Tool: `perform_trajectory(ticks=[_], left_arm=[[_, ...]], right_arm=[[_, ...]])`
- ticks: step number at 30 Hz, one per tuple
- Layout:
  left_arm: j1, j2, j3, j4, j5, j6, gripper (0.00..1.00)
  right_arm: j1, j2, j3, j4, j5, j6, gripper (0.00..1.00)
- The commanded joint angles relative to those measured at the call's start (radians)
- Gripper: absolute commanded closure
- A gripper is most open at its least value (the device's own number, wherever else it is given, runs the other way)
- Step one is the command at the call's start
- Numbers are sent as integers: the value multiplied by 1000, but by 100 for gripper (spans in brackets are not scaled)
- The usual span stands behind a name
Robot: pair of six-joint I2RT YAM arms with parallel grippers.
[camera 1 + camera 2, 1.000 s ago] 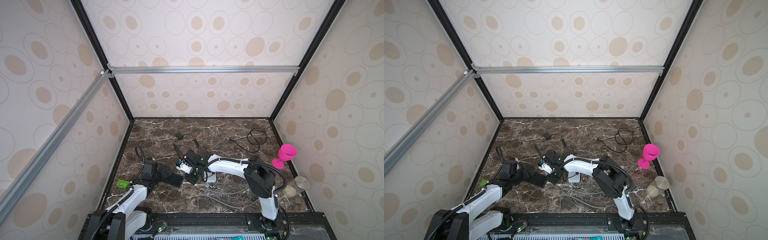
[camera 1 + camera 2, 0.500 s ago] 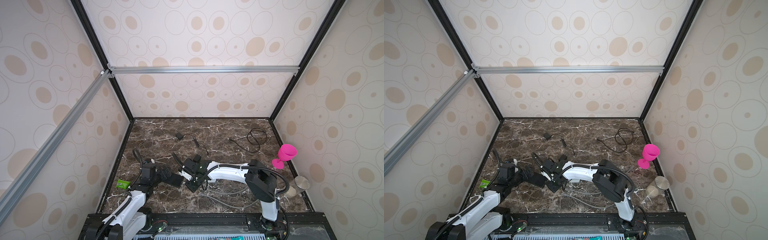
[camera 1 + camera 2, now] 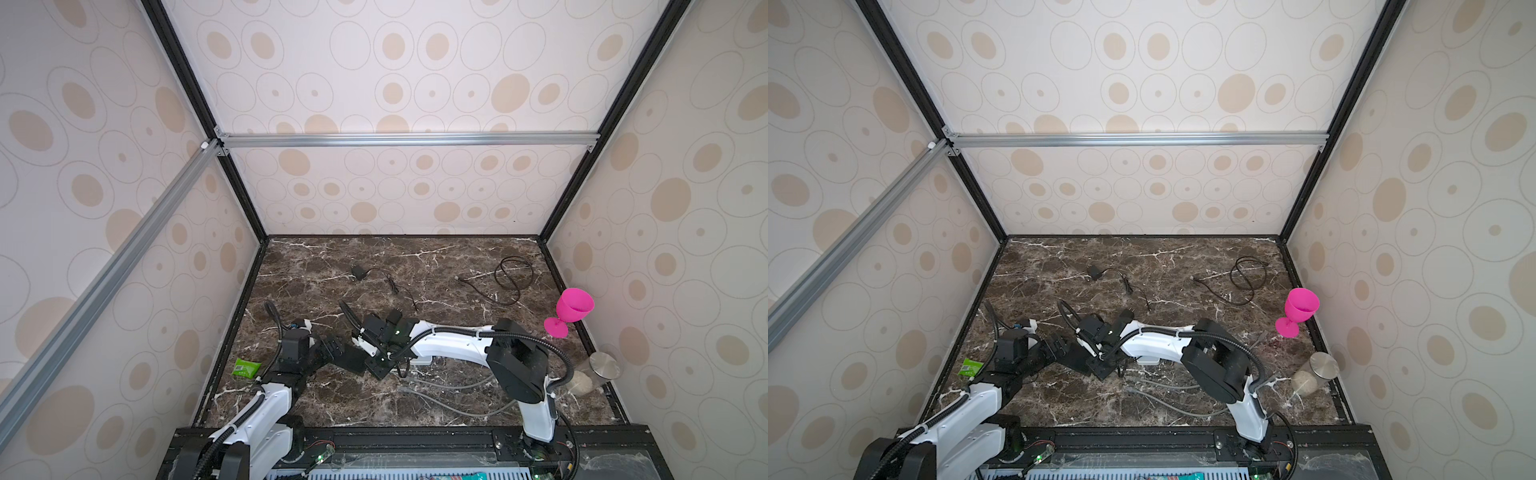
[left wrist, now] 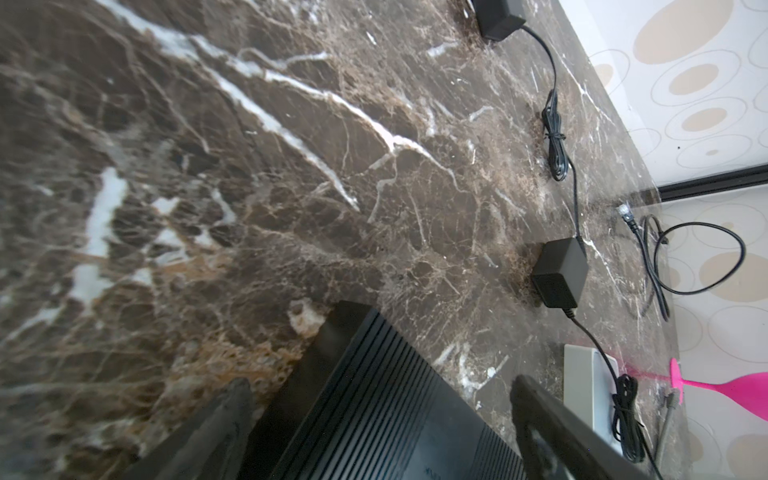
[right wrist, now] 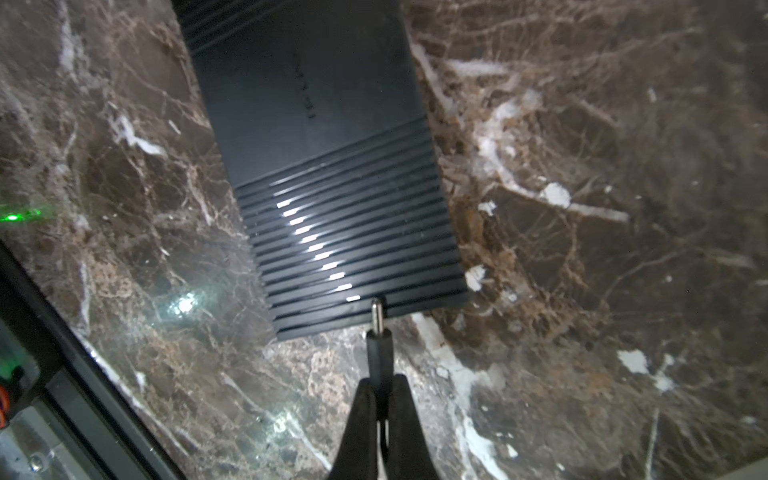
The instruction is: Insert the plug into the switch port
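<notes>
The switch (image 3: 351,360) is a flat black ribbed box lying on the marble floor, seen in both top views (image 3: 1077,359). My left gripper (image 3: 332,349) is open and straddles one end of it; in the left wrist view the box (image 4: 374,415) lies between the two fingers (image 4: 220,419). My right gripper (image 5: 380,386) is shut on the black barrel plug (image 5: 377,336). The plug's metal tip touches the ribbed edge at the switch's other end (image 5: 324,145). The port itself is hidden. In a top view the right gripper (image 3: 377,365) sits low over that end.
A black adapter (image 4: 559,272) with its cord lies beside the switch, a white box (image 3: 419,360) under the right arm. Another adapter (image 3: 357,272) and a coiled cable (image 3: 513,276) lie farther back. A pink goblet (image 3: 571,309), a lidded jar (image 3: 598,368), a green packet (image 3: 246,368) and grey cables (image 3: 436,399) are around.
My right gripper has come down and toward the front with the plug, reaching the switch's end. The left arm has drawn back a little and stays around the switch.
</notes>
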Motion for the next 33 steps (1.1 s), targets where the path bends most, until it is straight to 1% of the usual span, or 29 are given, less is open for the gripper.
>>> perform_trajectory(ticks=[1,3,7,14,17,22,24,29,33], left_arm=[[9,24,-9,-1,40,12,4],[11,28,-10,0,40,12,5],[12,26,-10,-7,33,9,7],[15,25,-6,-28,12,7,7],[16,1,-4,-46,-6,10,8],[16,-52,-7,-48,-21,12,7],[17,-42,-3,-31,-15,19,6],[19,40,10,18,23,34,6],[19,42,4,33,47,36,6]], right_arm=[[4,30,28,-47,32,19,100],[3,30,28,-61,39,20,100],[4,-2,-12,-33,44,31,100],[4,-55,-68,-5,40,42,100],[7,-58,-75,-1,32,42,100],[10,-57,-79,6,38,37,100],[10,-49,-69,-1,31,30,100],[12,-22,-45,-8,18,18,100],[10,-11,-38,-13,18,18,100]])
